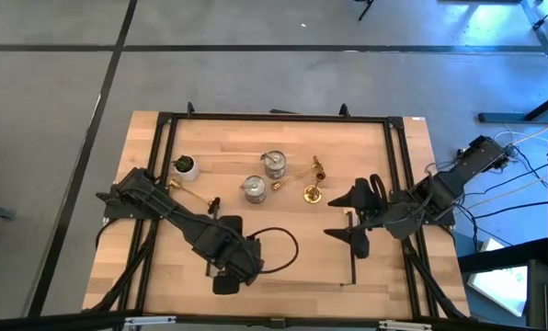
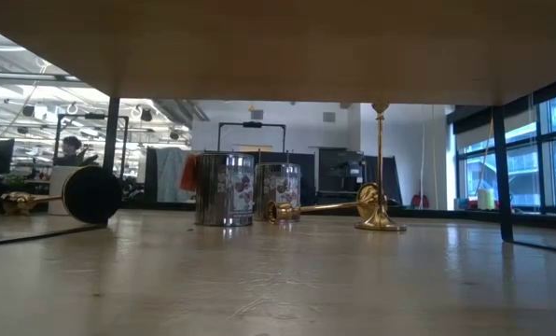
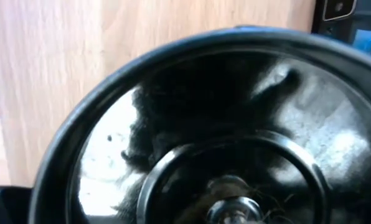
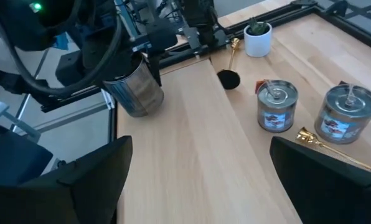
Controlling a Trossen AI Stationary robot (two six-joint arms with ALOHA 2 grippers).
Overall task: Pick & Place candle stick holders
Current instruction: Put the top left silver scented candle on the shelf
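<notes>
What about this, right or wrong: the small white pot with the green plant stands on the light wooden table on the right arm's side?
Wrong side. The small white pot with the green plant stands on the light wooden table on the left arm's side, as the high view shows.

In the high view, bare bench (image 1: 292,276) lay open across the lower middle. Obstacles clustered at upper centre: two tins (image 1: 264,176), gold holders (image 1: 313,184), a potted plant (image 1: 185,166) at upper left. The black frame (image 1: 274,118) fenced the edges.
</notes>
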